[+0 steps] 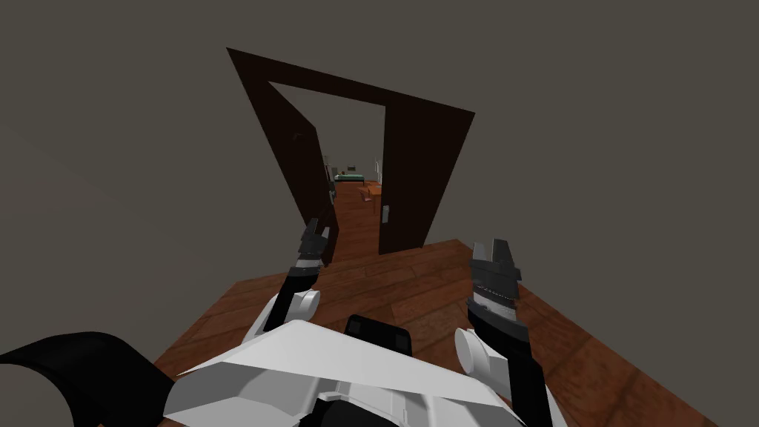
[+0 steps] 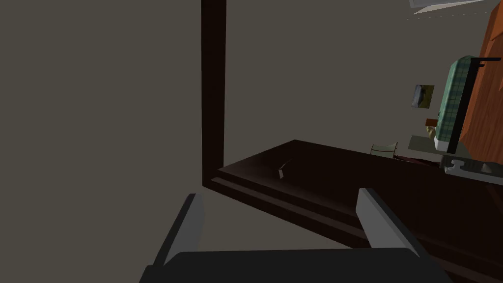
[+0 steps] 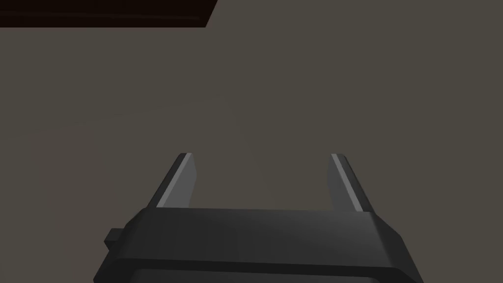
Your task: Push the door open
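Observation:
A dark brown door frame (image 1: 356, 87) stands in the grey wall ahead. Its left door leaf (image 1: 300, 174) is swung away from me, leaving a gap onto a wood-floored room. My left gripper (image 1: 315, 233) is held out in front of me, well short of that leaf. In the left wrist view the left gripper (image 2: 282, 206) is open, with the dark leaf (image 2: 344, 182) and its small handle (image 2: 281, 172) well past the fingertips, not touching them. My right gripper (image 1: 493, 252) hangs back to the right, open (image 3: 260, 172), facing the grey wall.
Right of the gap is a broad dark panel (image 1: 422, 185) with a small door handle (image 1: 385, 213) at its edge. Beyond the doorway lie a green bed (image 1: 348, 177) and brown clutter (image 1: 368, 193) on the floor. Reddish wood floor (image 1: 415, 289) stretches under me.

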Controlling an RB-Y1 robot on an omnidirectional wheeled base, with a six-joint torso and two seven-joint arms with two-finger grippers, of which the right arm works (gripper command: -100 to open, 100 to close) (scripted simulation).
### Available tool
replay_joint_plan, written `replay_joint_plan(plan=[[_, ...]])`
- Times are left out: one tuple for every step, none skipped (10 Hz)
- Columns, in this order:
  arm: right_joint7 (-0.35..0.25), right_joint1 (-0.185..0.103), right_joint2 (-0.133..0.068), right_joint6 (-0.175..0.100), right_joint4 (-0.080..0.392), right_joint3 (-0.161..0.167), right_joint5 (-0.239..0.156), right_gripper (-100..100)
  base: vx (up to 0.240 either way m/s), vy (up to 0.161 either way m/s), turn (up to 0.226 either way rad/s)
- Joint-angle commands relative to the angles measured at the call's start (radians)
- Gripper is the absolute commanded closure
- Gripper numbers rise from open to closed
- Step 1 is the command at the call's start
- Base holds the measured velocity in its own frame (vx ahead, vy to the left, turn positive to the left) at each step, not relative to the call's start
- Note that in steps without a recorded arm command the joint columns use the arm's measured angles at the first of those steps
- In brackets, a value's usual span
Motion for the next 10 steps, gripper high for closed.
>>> replay_joint_plan(plan=[[-0.008, -0.019, -0.010, 0.004, 0.028, 0.020, -0.001, -100, 0.058, 0.012, -0.082], [-0.013, -0.031, -0.016, 0.007, 0.046, 0.034, -0.002, -100, 0.115, -0.001, -0.089], [-0.018, -0.043, -0.021, 0.010, 0.065, 0.048, -0.002, -100, 0.121, 0.006, -0.061], [-0.025, -0.061, -0.028, 0.014, 0.091, 0.067, -0.003, -100, 0.124, 0.016, -0.083], [-0.032, -0.078, -0.035, 0.018, 0.117, 0.086, -0.004, -100, 0.135, 0.023, -0.088], [-0.041, -0.099, -0.042, 0.023, 0.148, 0.109, -0.006, -100, 0.154, 0.013, -0.118], [-0.045, -0.110, -0.045, 0.026, 0.165, 0.120, -0.006, -100, 0.136, 0.003, -0.077], [-0.049, -0.121, -0.048, 0.028, 0.181, 0.132, -0.007, -100, 0.099, 0.025, -0.057], [-0.054, -0.132, -0.052, 0.031, 0.197, 0.144, -0.007, -100, 0.072, 0.015, -0.070], [-0.059, -0.144, -0.055, 0.034, 0.216, 0.158, -0.008, -100, 0.088, 0.002, -0.070]])
